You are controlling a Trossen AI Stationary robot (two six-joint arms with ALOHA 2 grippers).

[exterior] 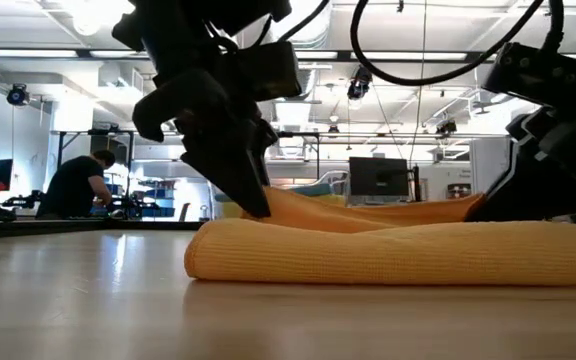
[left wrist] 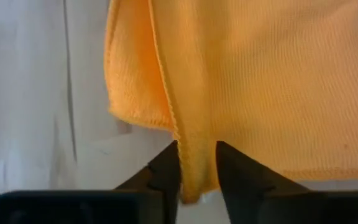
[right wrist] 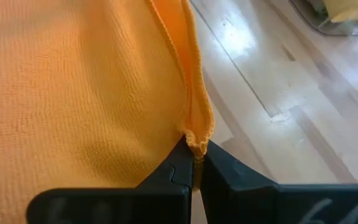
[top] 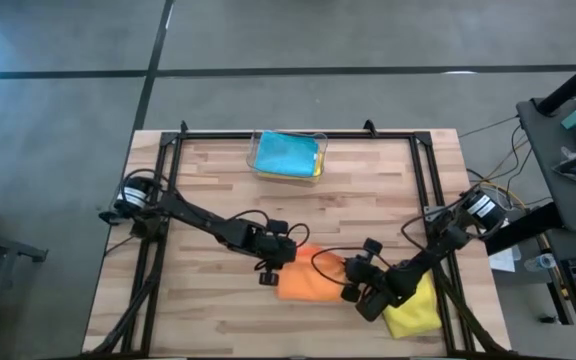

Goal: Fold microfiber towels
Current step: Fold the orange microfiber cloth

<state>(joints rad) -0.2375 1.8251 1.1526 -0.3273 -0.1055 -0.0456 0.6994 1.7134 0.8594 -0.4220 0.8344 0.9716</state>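
Observation:
An orange towel (top: 308, 282) lies folded on the wooden table, near the middle of its front edge. My left gripper (left wrist: 197, 149) stands at the towel's left end with cloth between its fingers. My right gripper (right wrist: 196, 152) is shut on the towel's right end. In the low view the towel's lower part (exterior: 388, 250) lies flat, and an upper layer (exterior: 368, 212) runs a little higher between the two grippers. A yellow towel (top: 415, 312) lies flat under my right arm. A light blue towel (top: 286, 153) lies in the clear bin. My left gripper is slightly open, with a narrow bunched strip at the towel's hemmed edge (left wrist: 197, 134) between its two fingers. The fingers (left wrist: 166, 171) come slanting down from the table's left. The rest of the towel lies on the table beyond them. My right gripper pinches the towel's hemmed edge at a corner (right wrist: 197, 134) between its two fingertips, where the cloth is doubled over. It comes slanting down from the table's right. The cloth beyond the fingers lies slack on the layer below.
The clear plastic bin (top: 313, 140) stands at the table's far edge, in the middle. A black frame (top: 428, 190) runs round the table top. Bare wood lies between the bin and the towels. A person (exterior: 78, 185) works in the room behind.

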